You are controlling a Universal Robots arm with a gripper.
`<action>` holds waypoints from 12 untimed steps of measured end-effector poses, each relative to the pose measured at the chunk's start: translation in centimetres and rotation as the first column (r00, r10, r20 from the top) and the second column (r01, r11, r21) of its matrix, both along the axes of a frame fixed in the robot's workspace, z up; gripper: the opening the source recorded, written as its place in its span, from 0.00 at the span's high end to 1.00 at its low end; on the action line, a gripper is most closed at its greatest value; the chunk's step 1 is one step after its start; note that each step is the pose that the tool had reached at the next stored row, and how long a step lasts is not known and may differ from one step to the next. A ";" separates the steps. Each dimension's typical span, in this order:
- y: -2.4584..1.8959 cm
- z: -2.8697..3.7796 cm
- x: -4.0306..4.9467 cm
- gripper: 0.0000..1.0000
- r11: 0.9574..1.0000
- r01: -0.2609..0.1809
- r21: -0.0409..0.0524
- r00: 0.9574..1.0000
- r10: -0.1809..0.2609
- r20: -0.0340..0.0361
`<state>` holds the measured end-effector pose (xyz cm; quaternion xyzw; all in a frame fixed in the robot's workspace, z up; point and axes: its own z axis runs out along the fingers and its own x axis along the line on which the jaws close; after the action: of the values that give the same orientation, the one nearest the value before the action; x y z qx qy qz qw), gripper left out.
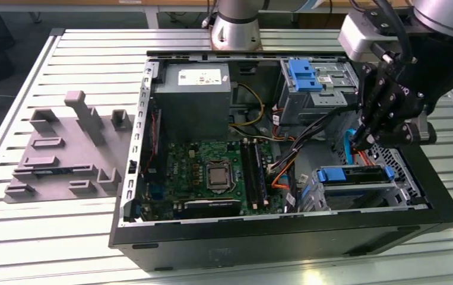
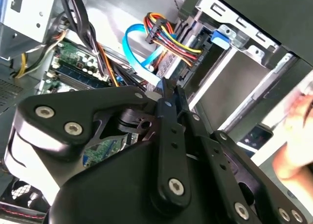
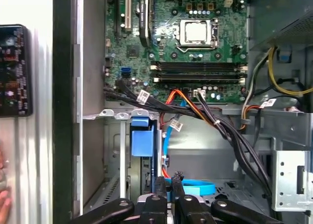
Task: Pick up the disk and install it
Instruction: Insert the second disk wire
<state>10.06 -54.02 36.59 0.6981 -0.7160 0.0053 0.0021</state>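
Gripper [image 1: 366, 138] hovers just beside seated disk [image 1: 353, 175]

White slatted metal table [image 1: 76, 237] — ribs running along its length. Resting directly on it: open black computer case [image 1: 290, 237] toward the exterior view's right, grey fixture plate [image 1: 60, 157] with upright blocks toward the left — right beside the case.
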 end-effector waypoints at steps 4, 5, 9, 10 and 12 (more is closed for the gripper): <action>-0.64 -0.21 0.00 0.84 0.999 0.000 0.046 1.000 0.000 0.000; -0.81 -0.33 0.00 0.84 0.999 0.000 0.046 1.000 0.000 0.000; -1.46 -0.89 0.00 0.84 0.999 0.001 0.046 1.000 -0.001 0.000; -1.68 -1.05 0.00 0.84 0.999 0.001 0.046 1.000 -0.001 0.000; -1.96 -1.32 0.00 0.84 0.999 0.004 0.046 1.000 -0.004 0.000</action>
<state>10.06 -55.98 35.26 0.6965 -0.7173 -0.0111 -0.0140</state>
